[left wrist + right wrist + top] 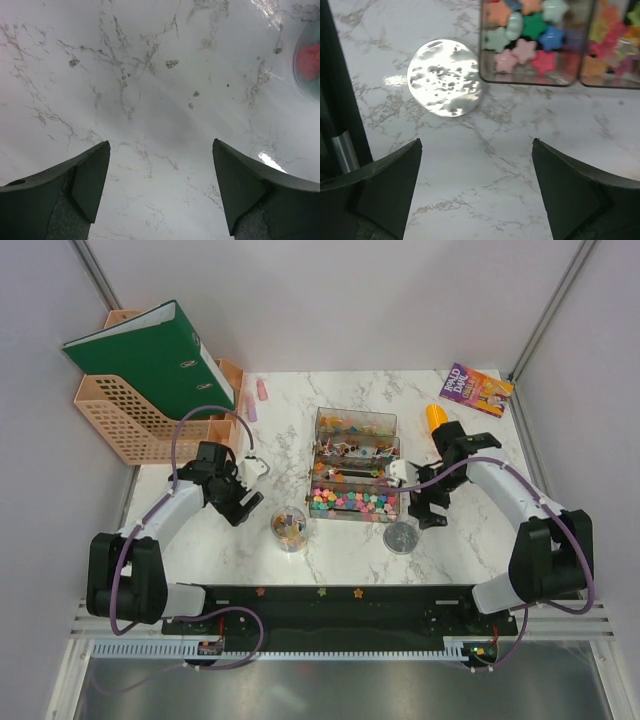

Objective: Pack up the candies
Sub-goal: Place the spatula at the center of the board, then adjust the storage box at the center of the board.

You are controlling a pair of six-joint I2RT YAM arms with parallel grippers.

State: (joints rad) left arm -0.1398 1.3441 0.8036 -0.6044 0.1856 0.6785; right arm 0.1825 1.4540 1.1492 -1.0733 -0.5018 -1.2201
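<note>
Left gripper [161,155]: fingers apart, empty, over marble table [150,75] just beside clear cup [289,526]. Right gripper [476,150]: fingers apart, empty, near round lid [445,77]. Candies [352,502] fill organizer box [355,411]; some sit in the cup.

The white marble-patterned tabletop [340,390] carries the following items.

- Centre: a clear plastic compartment box [356,412] with multicoloured candies [350,503] in it.
- Just beside the box's near left corner: a small clear plastic cup [289,543].
- Just beside its near right corner: a clear round lid [401,537], lying flat.
- Far right: an orange plastic scoop [436,417] and a purple and yellow paperback book [476,390].
- Far left: a peach plastic lattice file rack [120,425].
- Near the rack: two pale pink sticks [262,390].
</note>
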